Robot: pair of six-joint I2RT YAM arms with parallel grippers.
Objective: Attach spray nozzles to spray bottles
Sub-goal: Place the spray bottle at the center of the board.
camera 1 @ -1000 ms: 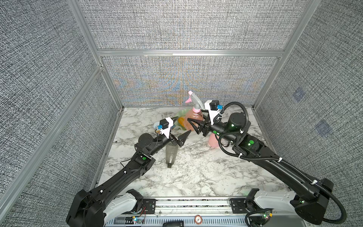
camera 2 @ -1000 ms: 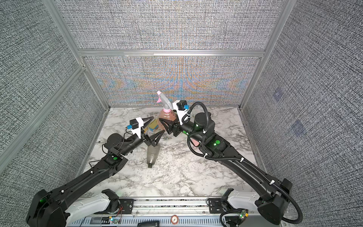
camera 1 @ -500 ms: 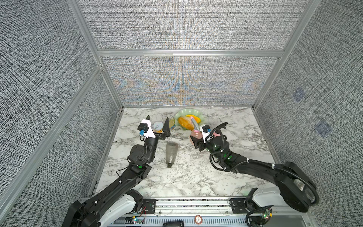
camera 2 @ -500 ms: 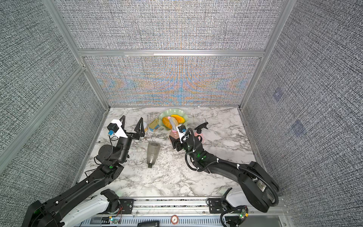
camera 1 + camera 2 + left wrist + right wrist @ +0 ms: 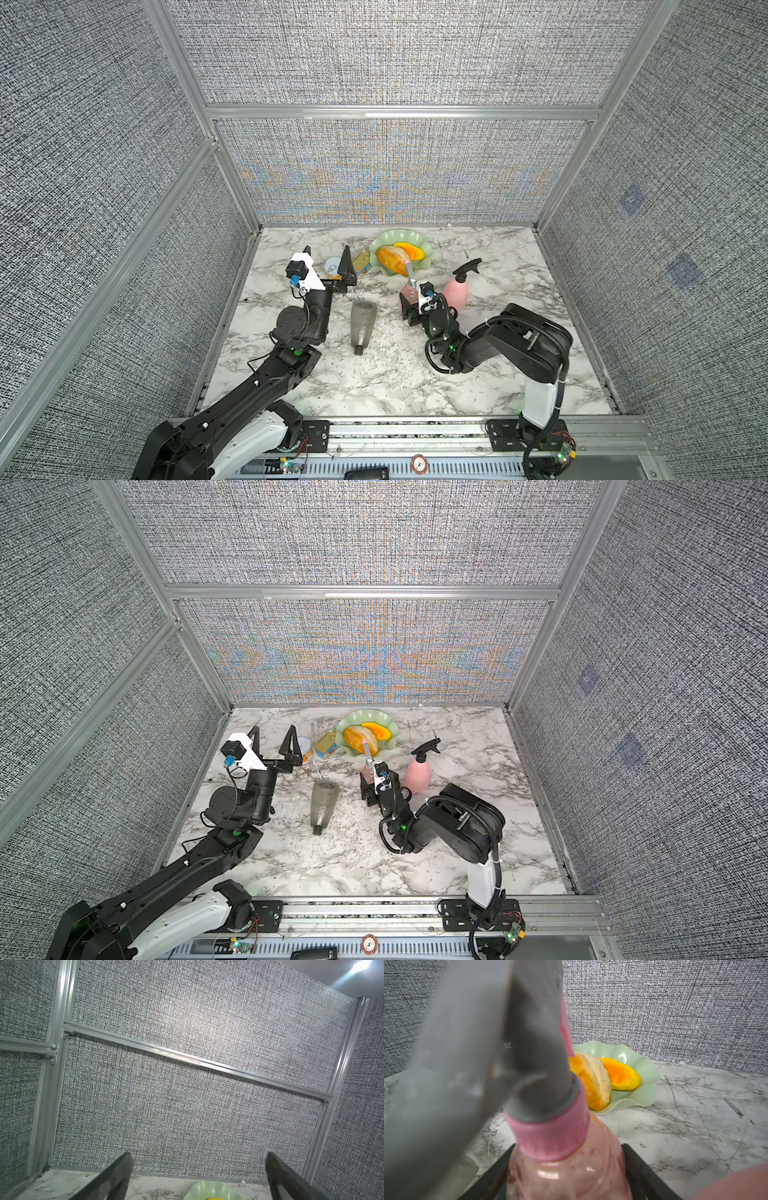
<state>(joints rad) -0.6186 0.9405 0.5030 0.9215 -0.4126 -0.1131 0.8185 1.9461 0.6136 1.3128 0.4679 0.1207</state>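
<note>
Three bottles are recorded on the marble table [image 5: 395, 386]. The smoky grey bottle [image 5: 362, 322] is laid on its side near the middle, its bare neck turned toward the front rail. The clear pink bottle [image 5: 409, 296] is stood upright to its right, and the grey-and-pink nozzle [image 5: 409, 272] is seated on it. In the right wrist view the pink collar [image 5: 552, 1136] is seen down over the neck, with the sprayer head blurred close to the lens. The opaque pink bottle [image 5: 456, 293] is stood just beside it, farther right, and is capped by the black nozzle [image 5: 467, 267].

The right gripper [image 5: 408, 305] is closed around the body of the clear pink bottle. Both fingers [image 5: 639, 1167] are seen lying against its sides, below the shoulder.

The left gripper [image 5: 326, 254] is held raised over the rear left of the table, jaws spread wide and empty. In the left wrist view mostly the back wall is framed between the fingers [image 5: 118, 1174].

A round tin [image 5: 332, 266] and a gold rectangular tin [image 5: 361, 262] are noted just behind that gripper. A green dish [image 5: 430, 259] with orange fruit pieces [image 5: 392, 257] is placed at the rear centre, behind the clear pink bottle.
</note>
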